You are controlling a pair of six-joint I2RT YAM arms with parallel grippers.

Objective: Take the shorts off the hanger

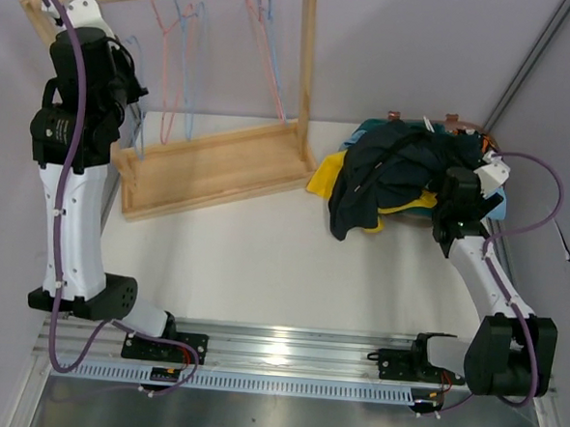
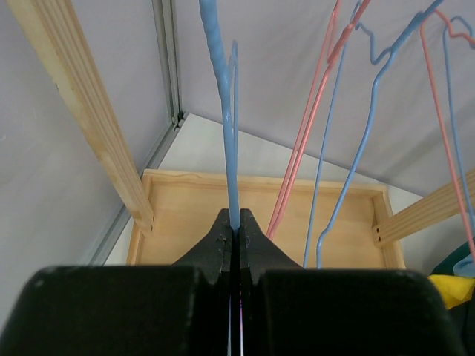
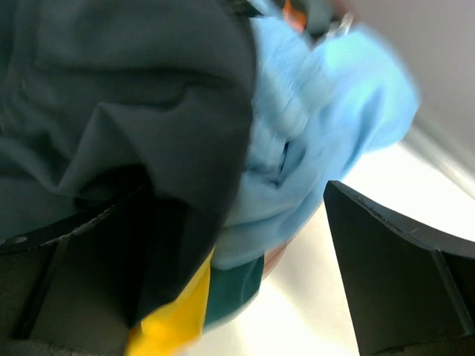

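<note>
Spreading across the whole scene, the white table [image 1: 263,261] carries a wooden rack [image 1: 220,166] at the back left and, right beside it at the back right, the shorts [image 1: 384,171] heaped in one loose pile. No shorts hang on the rack. The black pair [image 1: 374,175] lies on top of the heap, with the yellow pair [image 1: 324,177] showing at its left edge; the light blue pair [image 3: 319,96] and a strip of teal [image 3: 237,285] show in the right wrist view. The left arm [image 1: 72,210] reaches up to the rack's rail, and the right arm [image 1: 485,274] leans into the pile. The right gripper [image 3: 234,193] has its fingers spread wide, black fabric draped over one of them and light blue fabric between. The left gripper [image 2: 235,233] has its fingers pressed together, pinching the wire of a blue hanger [image 2: 223,111]. Beside it hang bare pink hangers [image 2: 312,133] and two more blue ones [image 2: 356,126].
</note>
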